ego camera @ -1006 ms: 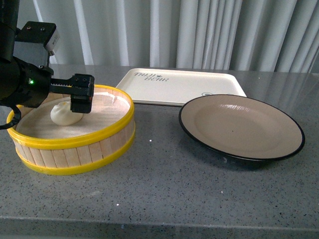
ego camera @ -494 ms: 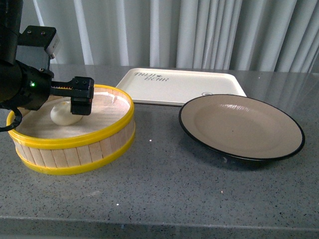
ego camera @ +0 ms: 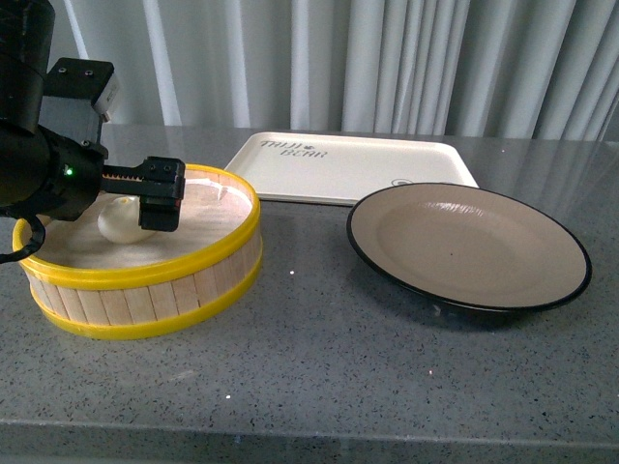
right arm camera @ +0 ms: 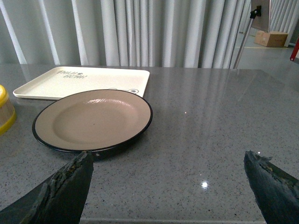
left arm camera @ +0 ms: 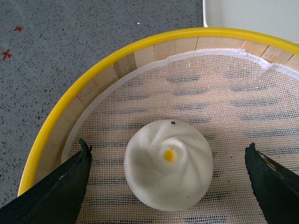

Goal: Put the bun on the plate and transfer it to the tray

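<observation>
two black fingers (left arm camera: 65,186) of our left gripper (left arm camera: 167,148) stand wide apart, one on each side of the bun (left arm camera: 159,182), and neither touches it; we grip nothing. the bun sits pleats-up on the white mesh liner (left arm camera: 224,107) inside the yellow-rimmed steamer basket (ego camera: 145,285). the plate (ego camera: 469,242) rests on the grey table (ego camera: 309,377), apart from the basket and just in front of the tray (ego camera: 353,164). our right gripper (right arm camera: 167,158) hangs above the table near the plate, its jaws spread wide with nothing between them.
</observation>
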### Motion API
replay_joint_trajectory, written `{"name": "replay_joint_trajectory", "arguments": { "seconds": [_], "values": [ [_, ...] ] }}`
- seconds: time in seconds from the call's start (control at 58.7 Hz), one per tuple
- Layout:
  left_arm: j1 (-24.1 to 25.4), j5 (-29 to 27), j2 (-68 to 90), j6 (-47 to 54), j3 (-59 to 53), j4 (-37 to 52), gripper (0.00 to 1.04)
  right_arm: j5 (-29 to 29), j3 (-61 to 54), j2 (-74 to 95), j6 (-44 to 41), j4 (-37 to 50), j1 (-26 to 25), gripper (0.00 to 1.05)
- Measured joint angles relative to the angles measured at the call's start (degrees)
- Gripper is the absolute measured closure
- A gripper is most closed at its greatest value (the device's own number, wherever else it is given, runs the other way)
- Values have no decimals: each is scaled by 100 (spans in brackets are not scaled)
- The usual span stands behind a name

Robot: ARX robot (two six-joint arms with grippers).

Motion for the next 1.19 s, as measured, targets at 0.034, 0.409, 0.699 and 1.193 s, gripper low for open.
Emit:
{"name": "replay_joint_trajectory", "arguments": {
  "seconds": [0.034, 0.409, 0.699, 1.193],
  "values": [
    [-7, 0, 9, 4, 0, -9, 7, 0, 0, 0, 0, 0, 0, 8],
    [-79, -133, 101, 63, 0, -50, 7, 0, 0, 0, 0, 0, 0, 8],
    [-85, -105, 107, 59, 0, -55, 42, 0, 0, 0, 0, 0, 0, 8],
    [-162, 24, 0, -120, 0, -79, 101, 0, 0, 0, 0, 0, 0, 8]
  ]
}}
